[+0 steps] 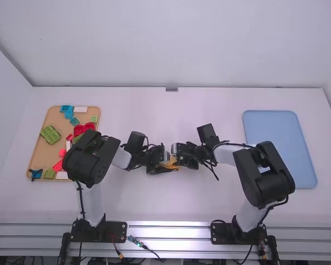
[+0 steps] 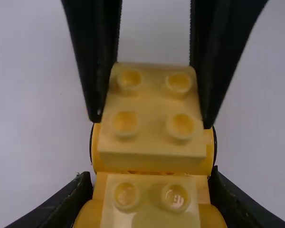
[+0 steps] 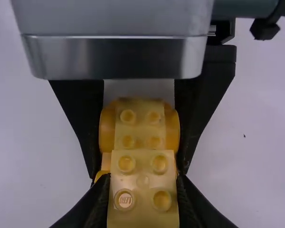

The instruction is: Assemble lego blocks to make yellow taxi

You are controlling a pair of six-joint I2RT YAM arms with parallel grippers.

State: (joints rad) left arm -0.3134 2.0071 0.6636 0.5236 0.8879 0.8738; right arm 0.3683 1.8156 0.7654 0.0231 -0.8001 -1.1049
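Bricks [image 1: 50, 134] litter the tan tray [image 1: 42, 154], and well to its right the left gripper [image 1: 164, 160] clasps one end of the yellow brick assembly [image 2: 152, 147], the right gripper [image 1: 180, 157] pinching the other, with the blue tray [image 1: 279, 149] farthest off.

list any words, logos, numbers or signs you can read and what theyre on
Nearer yellow block, right wrist view: tiny LEGO logo on one stud.
Nearer yellow block, left wrist view: faint mark on one stud, not clearly readable.
No other text is legible.
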